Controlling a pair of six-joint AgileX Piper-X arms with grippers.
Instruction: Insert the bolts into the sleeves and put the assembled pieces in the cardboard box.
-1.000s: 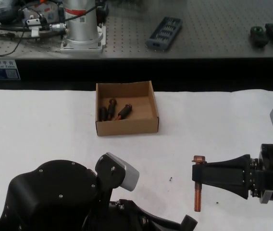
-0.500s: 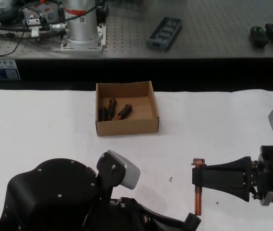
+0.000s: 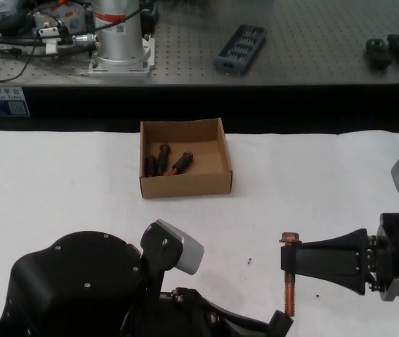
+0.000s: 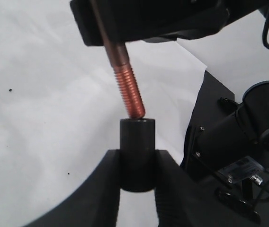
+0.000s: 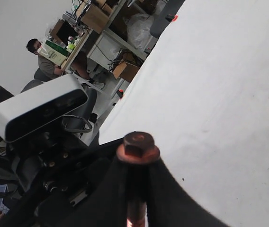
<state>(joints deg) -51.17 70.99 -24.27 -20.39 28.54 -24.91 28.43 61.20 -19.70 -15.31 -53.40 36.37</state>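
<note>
My right gripper (image 3: pixel 289 261) is shut on a copper bolt (image 3: pixel 289 281) that hangs head up, thread down, near the bench's front edge. In the left wrist view the bolt's threaded tip (image 4: pixel 130 97) touches the mouth of a black sleeve (image 4: pixel 137 153), which my left gripper (image 4: pixel 137 177) holds upright between its fingers. The right wrist view looks down on the bolt's hex head (image 5: pixel 138 146) between the right gripper's fingers (image 5: pixel 107 189). The cardboard box (image 3: pixel 185 184) stands farther back at the middle, with several dark assembled pieces (image 3: pixel 164 161) inside.
The left arm's black body (image 3: pixel 80 288) fills the front left. A white sheet (image 3: pixel 59 182) covers the bench. Behind it a perforated table carries a metal post (image 3: pixel 119 31), a dark tray (image 3: pixel 240 48) and cables. Small specks (image 3: pixel 248 262) lie on the sheet.
The right gripper has moved the bolt a little towards the front, bringing its tip towards the left gripper's sleeve. The left arm shifted slightly.
</note>
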